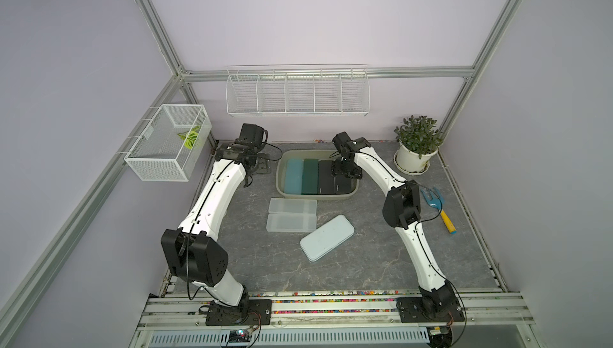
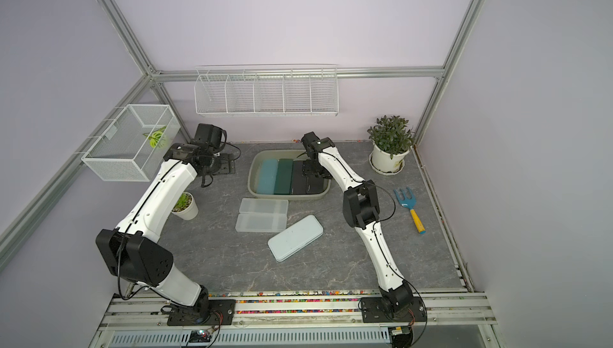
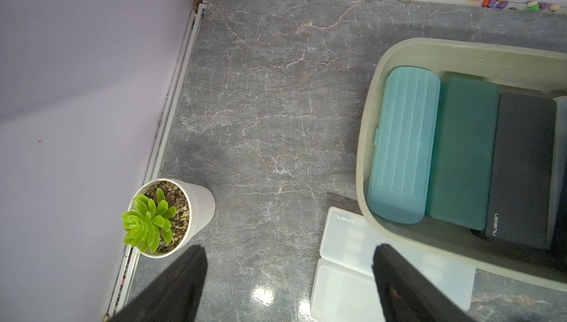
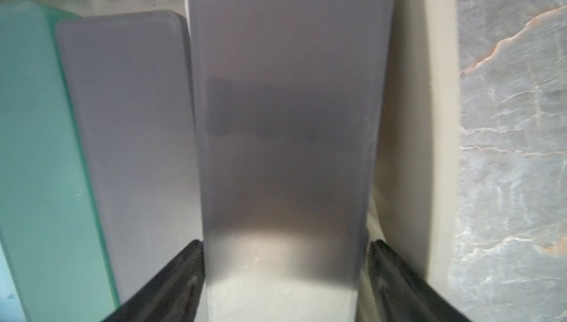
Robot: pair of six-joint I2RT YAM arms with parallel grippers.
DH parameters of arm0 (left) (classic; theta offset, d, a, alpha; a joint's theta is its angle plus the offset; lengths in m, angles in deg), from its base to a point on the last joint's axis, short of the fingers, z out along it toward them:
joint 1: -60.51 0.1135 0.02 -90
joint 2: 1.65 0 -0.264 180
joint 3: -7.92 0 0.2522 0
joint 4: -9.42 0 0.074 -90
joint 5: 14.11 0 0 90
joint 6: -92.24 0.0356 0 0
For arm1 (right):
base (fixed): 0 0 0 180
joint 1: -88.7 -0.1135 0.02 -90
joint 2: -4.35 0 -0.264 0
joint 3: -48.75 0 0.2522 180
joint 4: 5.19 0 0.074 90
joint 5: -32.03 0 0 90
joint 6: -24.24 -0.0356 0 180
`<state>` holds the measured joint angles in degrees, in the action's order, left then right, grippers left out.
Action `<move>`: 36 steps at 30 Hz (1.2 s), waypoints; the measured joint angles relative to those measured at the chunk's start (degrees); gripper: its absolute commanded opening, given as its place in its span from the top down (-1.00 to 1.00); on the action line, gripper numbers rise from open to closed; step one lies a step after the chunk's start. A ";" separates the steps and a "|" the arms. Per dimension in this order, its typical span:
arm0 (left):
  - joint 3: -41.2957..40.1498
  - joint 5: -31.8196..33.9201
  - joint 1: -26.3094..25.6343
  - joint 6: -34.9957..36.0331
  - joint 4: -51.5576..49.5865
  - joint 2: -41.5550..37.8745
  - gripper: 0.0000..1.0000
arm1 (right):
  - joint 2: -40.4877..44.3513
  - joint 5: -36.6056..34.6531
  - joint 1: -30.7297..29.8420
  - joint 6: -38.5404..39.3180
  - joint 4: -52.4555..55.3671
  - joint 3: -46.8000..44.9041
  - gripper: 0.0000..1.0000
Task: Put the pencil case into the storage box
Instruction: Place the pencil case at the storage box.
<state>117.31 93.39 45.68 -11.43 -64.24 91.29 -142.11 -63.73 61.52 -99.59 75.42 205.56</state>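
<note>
1. Right gripper (image 4: 285, 242) straddles the grey pencil case (image 4: 285, 105), jaws wide, a finger at each long side. Gripping or merely flanking, can't tell!
2. It lies inside the storage box (image 4: 411, 121), at its right end, beside a dark case (image 4: 129, 121).
3. Left gripper (image 3: 290, 247) gapes empty over the table (image 3: 260, 121).

pale lilac walls (image 1: 298, 14) close the cell on 3 sides, with grey aluminium frame bars (image 1: 414, 72) along the corners. the tabletop (image 1: 265, 263) is grey like marble. a white wire rack (image 1: 297, 97) with 5 compartments hangs on the back one. the light is soft and even.
</note>
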 measured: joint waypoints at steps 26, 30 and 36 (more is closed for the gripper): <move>-22.16 -26.62 10.91 -6.99 20.04 0.35 1.00 | 36.41 3.61 -0.13 -0.24 -12.90 -34.27 1.00; -22.03 -34.32 14.62 -8.85 27.36 5.14 1.00 | 36.46 4.52 0.04 -0.24 -13.16 -39.89 1.00; -21.27 -43.56 15.08 -12.07 34.23 15.52 1.00 | 38.64 5.66 1.46 -0.46 -13.55 -45.57 1.00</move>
<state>96.05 49.82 60.76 -23.50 -30.01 106.81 -103.46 -58.07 62.99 -100.05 61.87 159.98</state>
